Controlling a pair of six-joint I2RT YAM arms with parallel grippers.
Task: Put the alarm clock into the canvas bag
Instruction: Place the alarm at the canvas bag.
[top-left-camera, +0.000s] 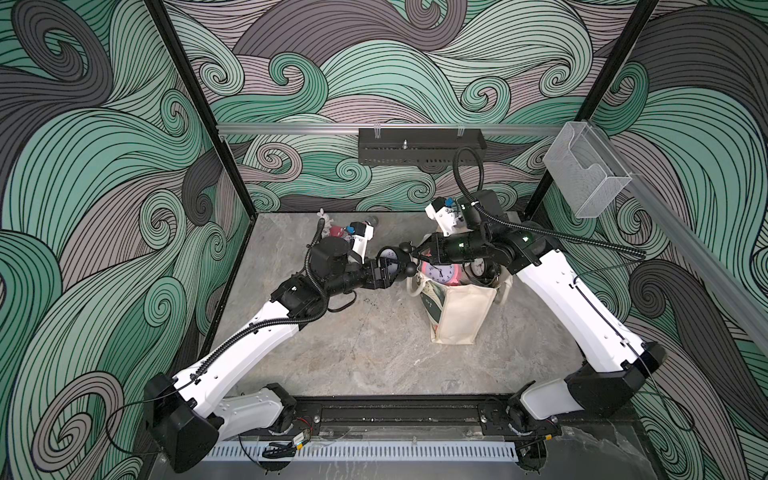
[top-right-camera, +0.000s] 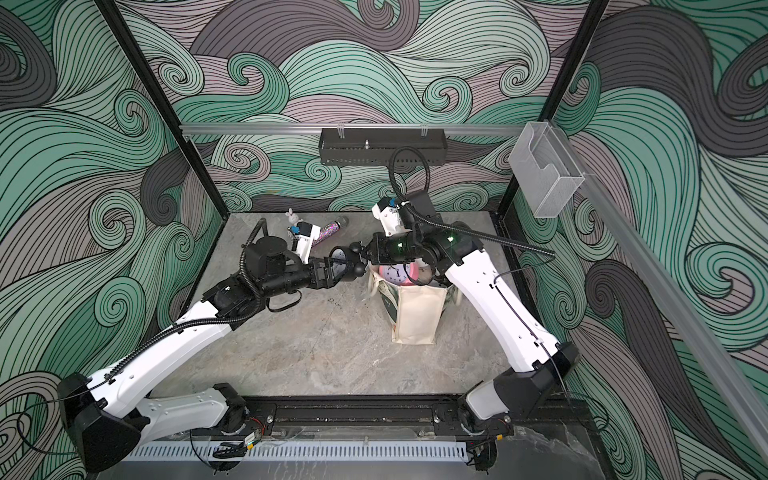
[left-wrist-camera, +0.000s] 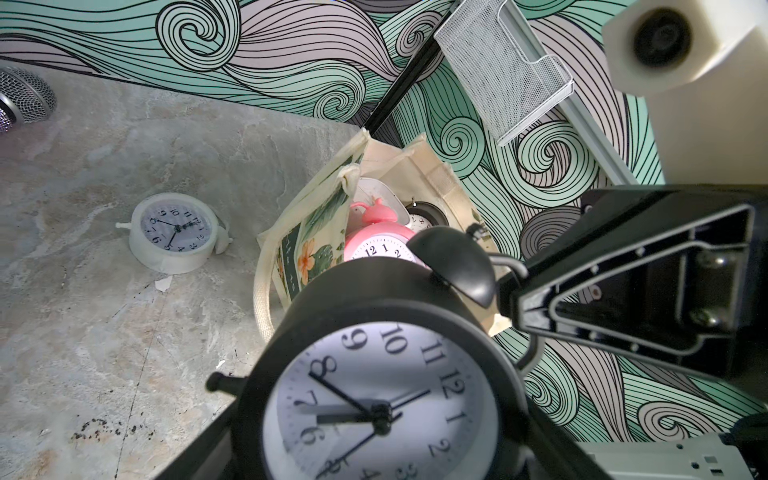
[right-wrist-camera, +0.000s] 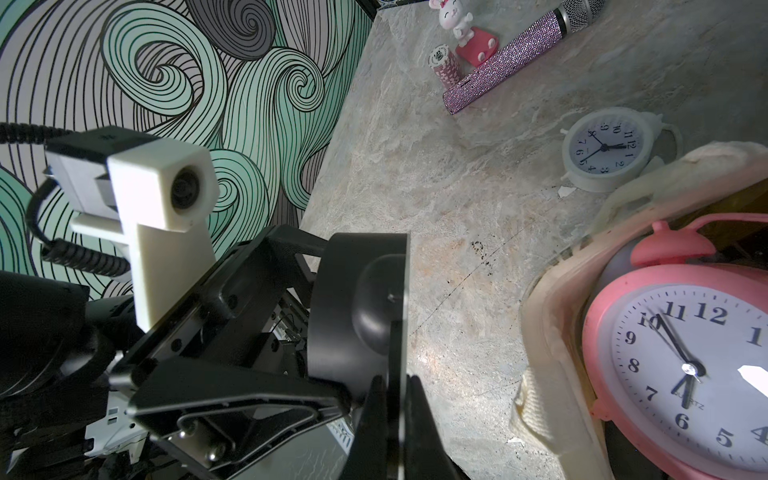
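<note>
Black alarm clock: the black alarm clock (top-left-camera: 390, 259) is mid-frame in both top views, just left of the bag's mouth. It is held clear of the table (top-left-camera: 374, 357) and is not in the bag. Its white dial faces the left wrist camera.
Left gripper: the left gripper (top-left-camera: 390, 268) comes in from the lower left, jaws spread wide around the clock's round body, one on each side, carrying it.
Right gripper: the right gripper (right-wrist-camera: 395, 399) comes in from the right, jaws pressed together on the thin handle at the clock's top, between the two bells (the pinch is plainest in the right wrist view).
Canvas bag: the canvas bag (top-left-camera: 461, 320) stands upright right of centre, mouth open upward and green floral panel on its left face.
Bag contents: a pink clock (top-left-camera: 439, 272) lies dial-up at the mouth. A dark-rimmed clock (top-left-camera: 478, 266) sits beside it, partly under the right arm. A white square-cornered clock (left-wrist-camera: 376, 189) shows behind the pink one.
White clock: a round white clock (left-wrist-camera: 174, 232) lies dial-up on the table, near the bag and not touching it.
Back edge: a glitter microphone (top-right-camera: 328, 232), a rabbit figure (top-right-camera: 293, 216) and a stack of chips (right-wrist-camera: 446, 66) lie close together, well apart from the bag.
</note>
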